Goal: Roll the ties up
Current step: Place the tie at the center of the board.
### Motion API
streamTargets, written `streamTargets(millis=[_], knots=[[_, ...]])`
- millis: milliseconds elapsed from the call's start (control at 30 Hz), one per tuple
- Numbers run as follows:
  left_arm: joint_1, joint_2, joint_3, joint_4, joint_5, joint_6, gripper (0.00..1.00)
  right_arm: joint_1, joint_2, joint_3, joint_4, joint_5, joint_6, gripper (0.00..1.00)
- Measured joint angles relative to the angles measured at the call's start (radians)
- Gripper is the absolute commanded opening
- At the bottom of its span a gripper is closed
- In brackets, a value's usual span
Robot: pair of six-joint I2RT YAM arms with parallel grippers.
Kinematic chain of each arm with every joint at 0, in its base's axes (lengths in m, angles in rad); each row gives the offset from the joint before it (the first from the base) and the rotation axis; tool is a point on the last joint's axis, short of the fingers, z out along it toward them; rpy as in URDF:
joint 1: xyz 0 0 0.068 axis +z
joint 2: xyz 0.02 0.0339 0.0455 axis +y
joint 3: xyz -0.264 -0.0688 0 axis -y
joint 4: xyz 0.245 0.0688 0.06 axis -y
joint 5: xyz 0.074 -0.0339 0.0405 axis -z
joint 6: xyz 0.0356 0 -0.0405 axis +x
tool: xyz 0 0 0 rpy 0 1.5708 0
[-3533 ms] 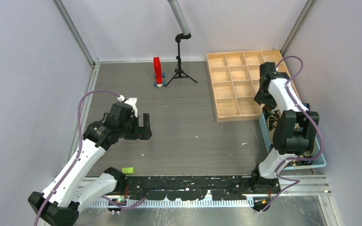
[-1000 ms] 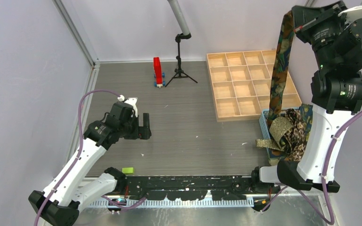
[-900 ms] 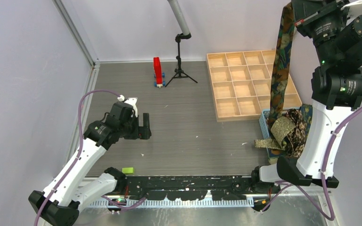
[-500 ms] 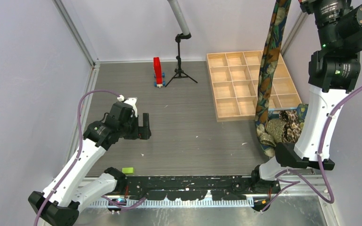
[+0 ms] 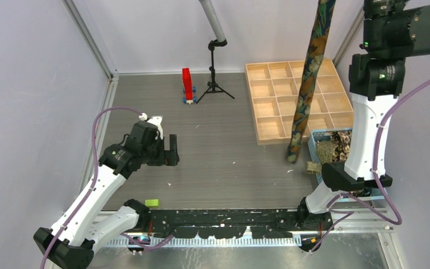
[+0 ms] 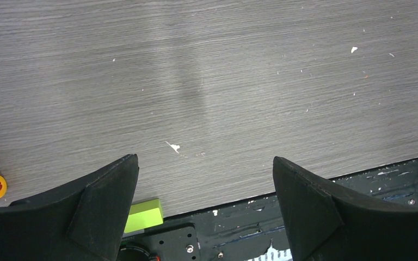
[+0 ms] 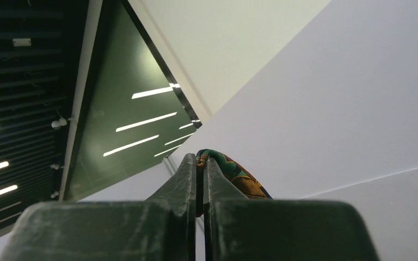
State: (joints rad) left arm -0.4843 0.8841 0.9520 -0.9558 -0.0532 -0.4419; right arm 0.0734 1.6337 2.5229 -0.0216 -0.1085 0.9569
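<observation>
The grey table (image 5: 213,151) lies open across the middle, which in my judgement is where the rolling has to happen. The right arm (image 5: 364,129) stands stretched up at the far right, reaching past the top of the overhead view. Behind it the wooden tray (image 5: 271,106) of compartments sits at the back right, all visible cells bare.

One patterned tie (image 5: 308,78) hangs full length from above, crossing in front of the tray. Its lower tip dangles just beside the light blue basket (image 5: 312,147); whether the tip touches the table I cannot tell. The other ties (image 5: 336,147) sit bunched in that basket.

The left gripper (image 6: 204,159) hovers over bare table on the left, its fingers spread wide and holding nothing. In the right wrist view, the right gripper (image 7: 200,160) has its fingers pressed together on a fold of the tie's orange and teal fabric (image 7: 234,173).

The step in hand looks like drawing one tie out of the basket. The next move likely calls for carrying it leftward and laying it flat and straight on the open table, so that the left gripper can pin or take an end for rolling
</observation>
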Motion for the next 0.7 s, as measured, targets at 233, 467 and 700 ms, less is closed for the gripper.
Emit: streamTargets(millis=[233, 467, 700], knots=[[0.000, 0.000, 0.000, 0.000, -0.005, 0.000, 0.96, 0.064, 0.127, 0.086, 0.072, 0.147, -0.121, 0.00], [0.000, 0.000, 0.000, 0.000, -0.007, -0.001, 0.96, 0.176, 0.131, -0.037, 0.072, 0.205, -0.222, 0.00], [0.000, 0.010, 0.000, -0.001, -0.007, -0.001, 0.96, 0.413, -0.108, -0.443, 0.023, 0.262, -0.315, 0.00]])
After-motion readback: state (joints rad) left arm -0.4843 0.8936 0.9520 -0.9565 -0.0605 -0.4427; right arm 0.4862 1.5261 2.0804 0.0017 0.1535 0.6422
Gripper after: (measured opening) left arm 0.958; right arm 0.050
